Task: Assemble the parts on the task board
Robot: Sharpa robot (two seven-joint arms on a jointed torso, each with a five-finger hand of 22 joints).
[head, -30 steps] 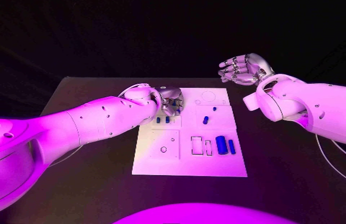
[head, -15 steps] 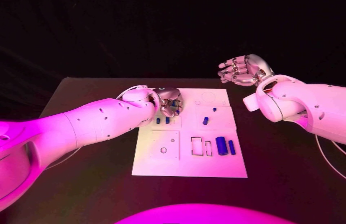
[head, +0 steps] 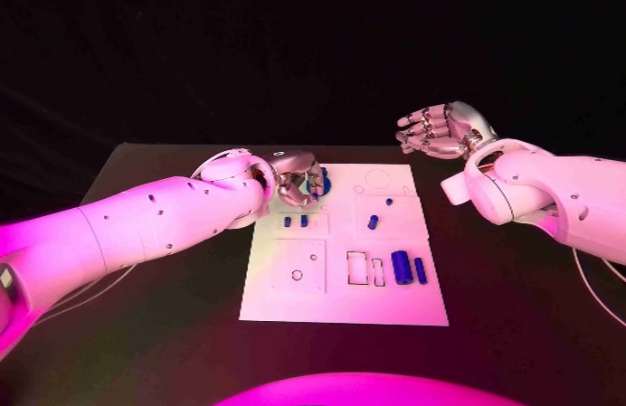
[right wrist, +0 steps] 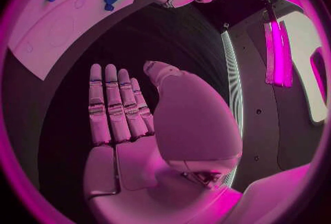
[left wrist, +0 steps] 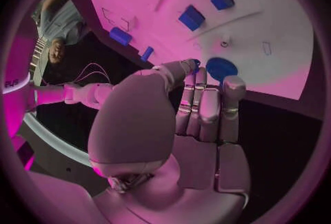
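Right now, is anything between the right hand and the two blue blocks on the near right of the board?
Nothing visible. The right hand hangs open past the board's far right corner, and only bare board separates it from the blocks.

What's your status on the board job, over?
Left hand over the board's far corner, fingertips by a round blue part. Right hand open, raised off the board. Nothing blocking.

White task board [head: 342, 297] lies flat, blue parts [head: 401, 266] scattered on it (one apparently round).
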